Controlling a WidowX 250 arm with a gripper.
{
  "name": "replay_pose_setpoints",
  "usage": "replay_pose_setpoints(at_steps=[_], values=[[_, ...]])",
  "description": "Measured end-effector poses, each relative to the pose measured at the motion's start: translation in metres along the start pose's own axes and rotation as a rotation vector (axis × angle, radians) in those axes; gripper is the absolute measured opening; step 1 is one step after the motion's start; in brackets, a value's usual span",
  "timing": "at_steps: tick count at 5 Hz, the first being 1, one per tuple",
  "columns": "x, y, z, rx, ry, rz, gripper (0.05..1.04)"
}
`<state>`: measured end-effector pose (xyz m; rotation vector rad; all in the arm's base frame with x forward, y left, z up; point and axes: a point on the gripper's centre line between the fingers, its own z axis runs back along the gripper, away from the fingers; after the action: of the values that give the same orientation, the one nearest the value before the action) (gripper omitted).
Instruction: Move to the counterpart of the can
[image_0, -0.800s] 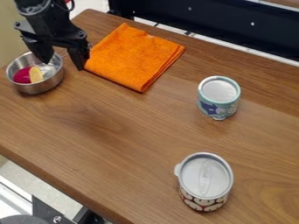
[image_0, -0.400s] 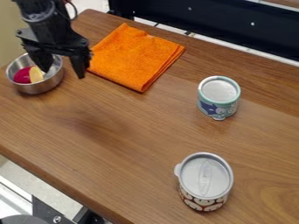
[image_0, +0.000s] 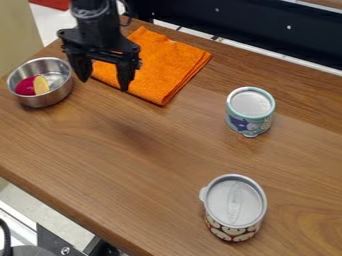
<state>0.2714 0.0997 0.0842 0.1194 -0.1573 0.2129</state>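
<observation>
Cans make a pair here: the blue can (image_0: 250, 111) stands upright toward the far edge of the table (image_0: 153, 150), and the red and white can (image_0: 234, 207) stands upright closer to the near edge. They are well apart, each with its silver top facing up. The black gripper (image_0: 104, 79) hangs over the orange cloth (image_0: 175, 62), up by the table's far left corner, near the metal bowl (image_0: 59, 95). Its two fingers are wide apart and I see nothing between them.

I think the job is at its first step, just getting over to a can. The words ask for the can's match, but I can't tell for sure which of the two that is. Next, I guess, the arm should go across the bare wood to the right one, high enough to miss its top. Then it should line up over the middle with its fingers open. If it comes in too low or off to one side, it could bump the can and tip it over
</observation>
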Motion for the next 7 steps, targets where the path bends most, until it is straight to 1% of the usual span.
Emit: replay_pose_setpoints(at_steps=[1,2,3,4,5,6,7], values=[[0.003,-0.027,-0.001,-0.044,-0.028,-0.04,0.995],[0.001,-0.051,0.005,-0.078,0.006,-0.066,0.995],[0.001,-0.074,0.006,-0.081,-0.004,-0.048,0.995],[-0.007,-0.103,-0.001,-0.066,0.04,0.033,0.995],[-0.01,-0.131,-0.003,-0.083,0.06,0.139,0.995],[-0.015,-0.156,-0.006,-0.088,0.055,0.26,0.995],[-0.022,-0.177,-0.012,-0.098,0.063,0.349,0.995]])
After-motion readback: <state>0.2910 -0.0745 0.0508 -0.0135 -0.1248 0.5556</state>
